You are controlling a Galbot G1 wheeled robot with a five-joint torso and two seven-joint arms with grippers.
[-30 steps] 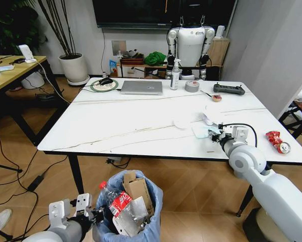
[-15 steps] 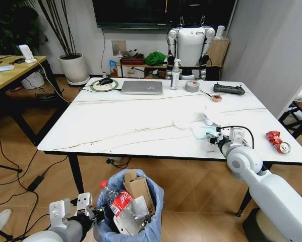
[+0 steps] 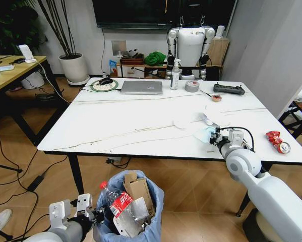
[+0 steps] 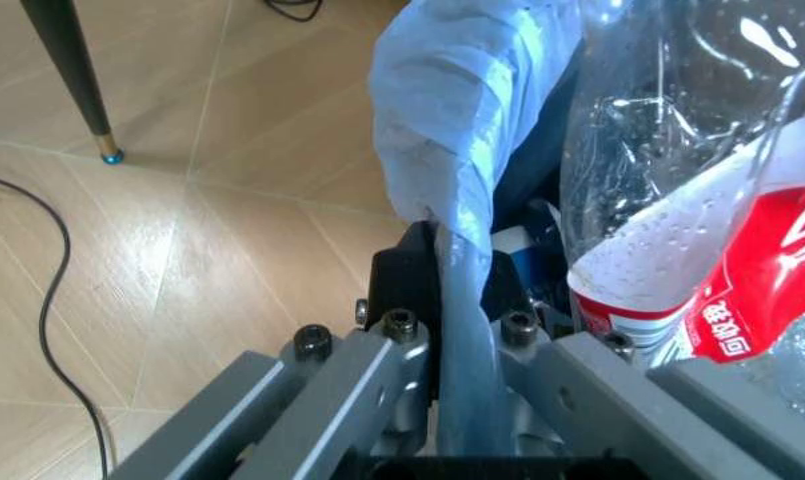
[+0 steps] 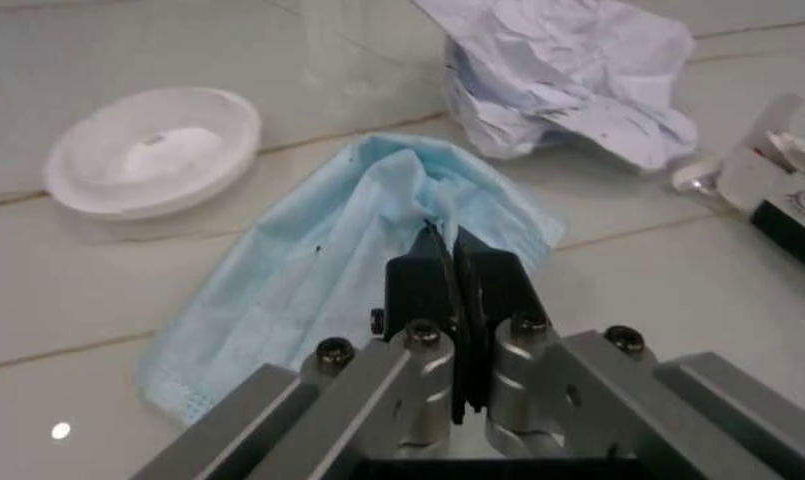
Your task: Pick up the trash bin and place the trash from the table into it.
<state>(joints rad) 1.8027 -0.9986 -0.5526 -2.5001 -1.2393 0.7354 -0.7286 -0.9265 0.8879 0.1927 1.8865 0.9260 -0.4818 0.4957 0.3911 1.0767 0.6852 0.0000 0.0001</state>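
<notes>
Progress: we judge the job well along; the trash bin (image 3: 128,212) is already held and loaded, yet litter remains on the desk (image 3: 140,126).
Left gripper (image 4: 458,300): its jaws are closed on the bin's blue bag rim, holding the bin low beside the desk's near edge.
Right gripper (image 5: 445,265): jaws pinched together on a fold of the blue face mask (image 5: 335,290), near the desk's right near corner.
Left on the desk: crumpled white paper (image 5: 562,75), a white lid (image 5: 155,150), a small wrapper (image 5: 776,185), and a crushed red can (image 3: 278,141) by the right edge.
Bin contents: we see a crushed red-labelled bottle (image 4: 696,180), torn cardboard (image 3: 136,189) and papers, heaped to the rim.
</notes>
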